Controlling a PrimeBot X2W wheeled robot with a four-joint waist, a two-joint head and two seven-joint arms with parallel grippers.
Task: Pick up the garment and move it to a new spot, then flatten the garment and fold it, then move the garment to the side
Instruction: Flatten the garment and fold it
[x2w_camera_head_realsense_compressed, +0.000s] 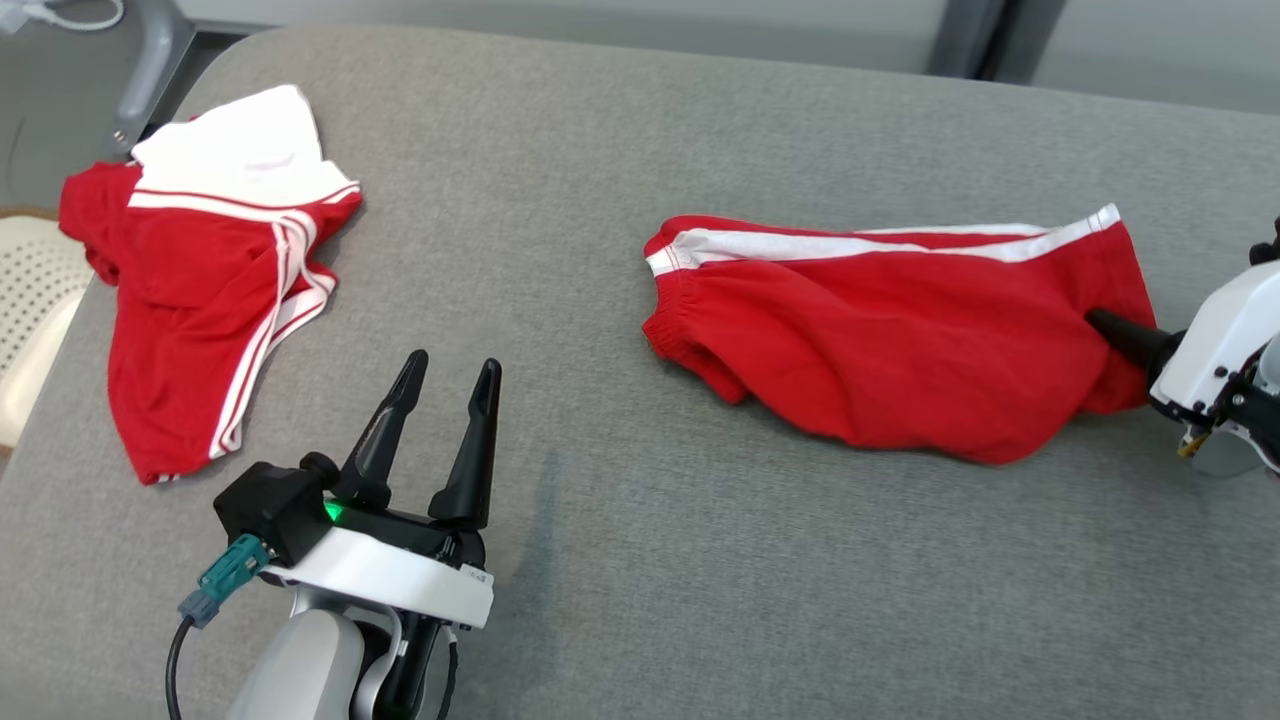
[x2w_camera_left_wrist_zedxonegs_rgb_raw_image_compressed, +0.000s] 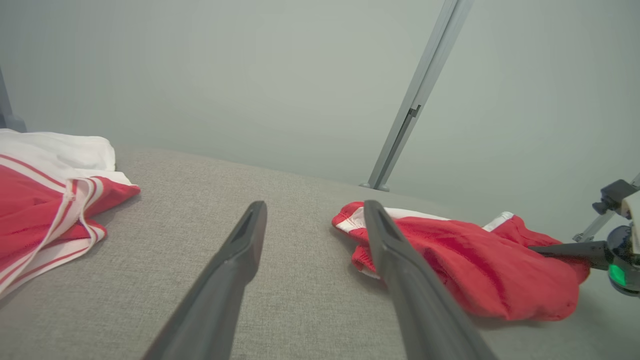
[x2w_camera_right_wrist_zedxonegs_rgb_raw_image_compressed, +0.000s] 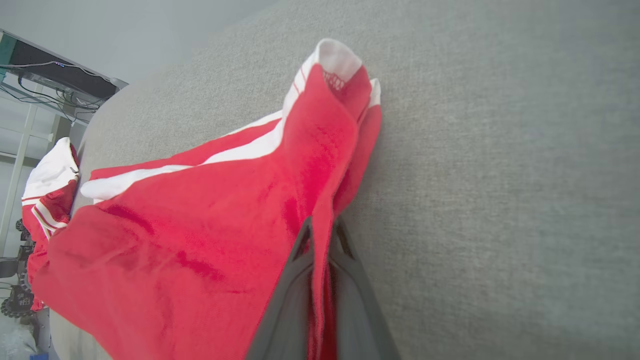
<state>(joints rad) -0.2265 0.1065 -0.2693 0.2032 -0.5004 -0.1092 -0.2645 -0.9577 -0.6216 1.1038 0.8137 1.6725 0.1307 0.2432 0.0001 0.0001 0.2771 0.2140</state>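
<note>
STEP: pick-up, grasp made | right tool (x2w_camera_right_wrist_zedxonegs_rgb_raw_image_compressed: 322, 227) pinching the hem of red shorts (x2w_camera_head_realsense_compressed: 900, 330), rumpled on tabletop (x2w_camera_head_realsense_compressed: 560, 250), right of centre | left tool (x2w_camera_head_realsense_compressed: 452, 380) spread, idle | NEXT: probably lift, carry to new spot

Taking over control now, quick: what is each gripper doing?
Left gripper: open, holding nothing.
Right gripper: fingers shut on an edge of the red garment.

Left gripper (x2w_camera_head_realsense_compressed: 454, 362) fingers spread; right gripper (x2w_camera_right_wrist_zedxonegs_rgb_raw_image_compressed: 322, 225) fingers pinched, wrist tilted.
</note>
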